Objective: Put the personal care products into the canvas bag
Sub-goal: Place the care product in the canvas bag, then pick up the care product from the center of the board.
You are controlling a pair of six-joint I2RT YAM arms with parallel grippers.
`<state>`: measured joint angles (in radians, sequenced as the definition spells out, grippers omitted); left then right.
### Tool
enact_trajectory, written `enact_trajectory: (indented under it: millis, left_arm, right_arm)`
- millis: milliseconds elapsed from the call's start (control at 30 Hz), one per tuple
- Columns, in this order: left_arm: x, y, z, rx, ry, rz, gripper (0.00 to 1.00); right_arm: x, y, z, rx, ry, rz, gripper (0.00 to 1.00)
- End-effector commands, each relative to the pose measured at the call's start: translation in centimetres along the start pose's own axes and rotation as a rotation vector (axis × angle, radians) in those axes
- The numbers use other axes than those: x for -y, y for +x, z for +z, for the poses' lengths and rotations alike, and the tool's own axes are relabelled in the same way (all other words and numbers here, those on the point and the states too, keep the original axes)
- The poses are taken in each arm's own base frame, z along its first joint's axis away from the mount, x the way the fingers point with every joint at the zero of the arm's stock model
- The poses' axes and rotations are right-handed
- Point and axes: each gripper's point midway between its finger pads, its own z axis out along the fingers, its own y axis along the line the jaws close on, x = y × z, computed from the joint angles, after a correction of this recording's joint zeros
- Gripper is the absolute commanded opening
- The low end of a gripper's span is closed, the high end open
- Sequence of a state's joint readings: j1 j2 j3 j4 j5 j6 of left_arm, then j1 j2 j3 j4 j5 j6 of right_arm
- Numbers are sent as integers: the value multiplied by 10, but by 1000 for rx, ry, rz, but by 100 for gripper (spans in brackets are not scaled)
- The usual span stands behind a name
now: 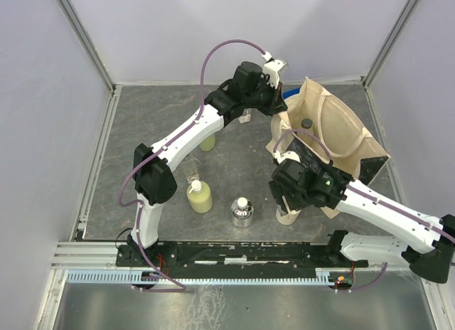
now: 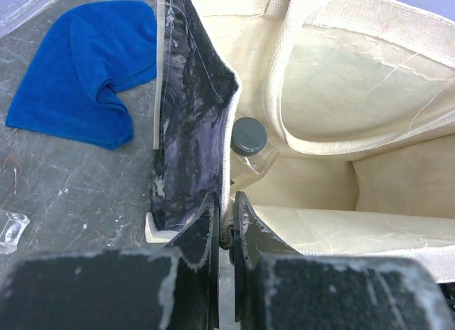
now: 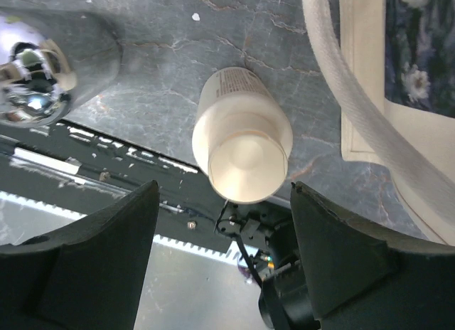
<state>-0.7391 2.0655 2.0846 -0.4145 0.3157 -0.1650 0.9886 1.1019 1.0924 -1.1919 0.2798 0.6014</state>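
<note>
My left hand (image 2: 226, 220) is clamped on the canvas bag (image 2: 334, 88) rim, a black-capped bottle (image 2: 249, 138) inside. My right hand (image 3: 224, 202) is spread apart above the beige jar (image 3: 242, 138) on the counter (image 3: 277, 31).

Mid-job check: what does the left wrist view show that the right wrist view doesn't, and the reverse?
Left wrist only: the blue cloth, a black-capped bottle inside the canvas bag, and the left claw pinching its rim. Right wrist only: the beige jar between the fingers of the open right claw, plus the silvery bottle. Both: the bag and grey table.
</note>
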Motion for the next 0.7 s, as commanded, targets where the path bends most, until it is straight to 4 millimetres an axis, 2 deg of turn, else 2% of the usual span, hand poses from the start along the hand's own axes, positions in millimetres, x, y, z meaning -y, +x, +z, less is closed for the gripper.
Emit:
enact_trajectory:
  millis: [0, 133, 267, 400, 500, 667]
  left_arm:
    - [-3, -16, -15, 31, -25, 63, 3]
    - [-2, -16, -16, 30, -23, 60, 3]
    - [-2, -15, -16, 29, -21, 58, 3]
    - [-2, -15, -18, 28, -25, 55, 3]
    - [-2, -14, -18, 29, -26, 54, 3]
    - [-2, -15, -22, 34, -30, 53, 3]
  right_arm:
    - [-4, -22, 8, 164, -33, 43, 84]
    - [0, -20, 14, 179, -11, 55, 85]
    - [-4, -21, 22, 188, -25, 55, 84]
    - [-7, -16, 28, 162, -26, 56, 79]
    - [-5, -12, 29, 140, -15, 60, 72]
    - [8, -6, 19, 137, 26, 62, 71]
